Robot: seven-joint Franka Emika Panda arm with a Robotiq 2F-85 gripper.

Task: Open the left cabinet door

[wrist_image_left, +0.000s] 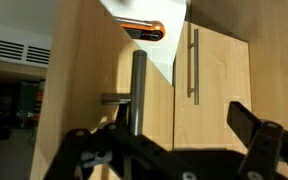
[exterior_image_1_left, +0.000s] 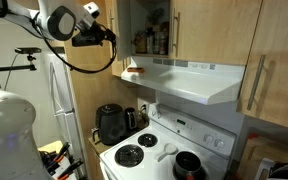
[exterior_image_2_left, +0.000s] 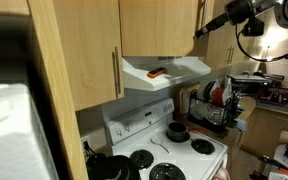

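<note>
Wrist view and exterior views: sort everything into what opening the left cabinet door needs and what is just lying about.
For the job:
left cabinet door
its bar handle
claw

Just lying about:
twin door
bottles inside the cabinet
black countertop appliance
dark pot on the stove
dish rack

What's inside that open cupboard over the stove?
Several bottles and jars stand in its lower part. Their labels are too small to read, and the shut door beside them hides whatever lies behind it.
</note>
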